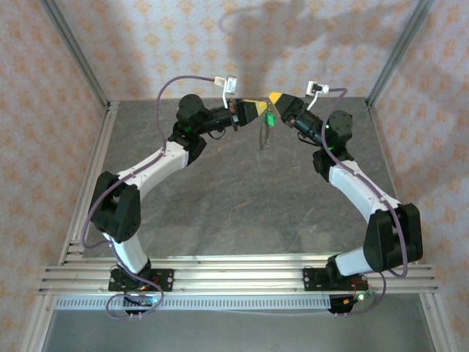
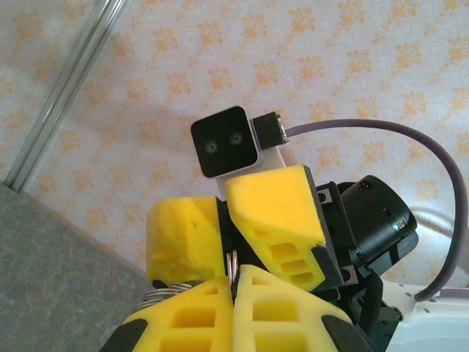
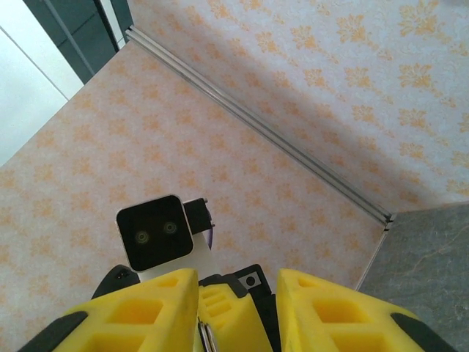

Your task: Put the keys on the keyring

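Note:
Both arms are raised over the back of the table, their yellow fingertips meeting. My left gripper [image 2: 234, 277] [image 1: 256, 109] is shut on the keyring [image 2: 234, 264], a thin metal loop seen edge-on between its pads. My right gripper [image 3: 238, 287] [image 1: 276, 98] stands open, its two fingers [image 2: 275, 202] astride the left gripper's tip. The ring's edge [image 3: 206, 339] lies against the right gripper's left finger. Grey metal coils [image 2: 163, 297] show beside my left finger; whether they are the keys I cannot tell. A thin strand [image 1: 263, 138] with a green piece [image 1: 270, 118] hangs below the grippers.
The grey table [image 1: 242, 198] lies well below both grippers. Aluminium frame posts [image 1: 77, 59] stand at the back corners, with patterned walls behind. The left arm's wrist camera [image 3: 154, 233] and the right arm's wrist camera [image 2: 225, 141] face each other closely.

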Controlling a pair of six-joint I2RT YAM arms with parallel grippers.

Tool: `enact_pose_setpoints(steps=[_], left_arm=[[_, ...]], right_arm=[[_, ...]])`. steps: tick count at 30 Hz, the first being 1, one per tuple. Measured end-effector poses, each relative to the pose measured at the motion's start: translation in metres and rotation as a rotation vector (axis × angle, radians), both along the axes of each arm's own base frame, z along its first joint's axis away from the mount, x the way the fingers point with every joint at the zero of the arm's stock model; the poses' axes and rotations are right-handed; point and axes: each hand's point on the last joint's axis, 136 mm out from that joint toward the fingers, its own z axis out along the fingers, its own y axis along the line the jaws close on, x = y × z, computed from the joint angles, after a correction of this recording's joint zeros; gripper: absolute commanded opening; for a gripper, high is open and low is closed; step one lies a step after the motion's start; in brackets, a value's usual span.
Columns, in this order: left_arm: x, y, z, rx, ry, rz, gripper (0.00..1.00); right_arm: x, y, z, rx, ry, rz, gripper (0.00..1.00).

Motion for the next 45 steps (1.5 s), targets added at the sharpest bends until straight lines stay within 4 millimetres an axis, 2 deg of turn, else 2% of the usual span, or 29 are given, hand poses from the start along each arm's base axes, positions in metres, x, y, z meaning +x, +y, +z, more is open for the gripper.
enact_pose_setpoints(steps=[5,17,22,26,35,40,45], left_arm=[[0.001,0.000,0.000,-0.010,0.007,-0.004,0.00],[0.001,-0.001,0.002,-0.025,0.007,-0.009,0.00],[0.001,-0.001,0.002,-0.028,0.011,-0.010,0.00],[0.002,0.000,0.002,-0.027,0.010,-0.012,0.00],[-0.002,0.001,0.000,-0.013,0.006,-0.046,0.00],[-0.005,0.000,0.004,-0.014,-0.004,-0.057,0.00],[-0.004,-0.001,0.005,-0.017,-0.003,-0.050,0.00]], right_arm=[[0.000,0.000,-0.012,-0.004,0.018,-0.001,0.33],[-0.003,0.002,-0.007,0.012,0.005,0.007,0.31],[-0.004,0.003,-0.005,0.016,-0.002,0.011,0.24],[-0.005,0.003,-0.004,0.015,-0.007,0.015,0.28],[-0.011,0.005,-0.006,-0.053,-0.041,0.013,0.28],[-0.014,-0.002,-0.001,-0.062,-0.054,-0.005,0.31],[-0.014,-0.018,-0.011,-0.050,-0.021,-0.041,0.34]])
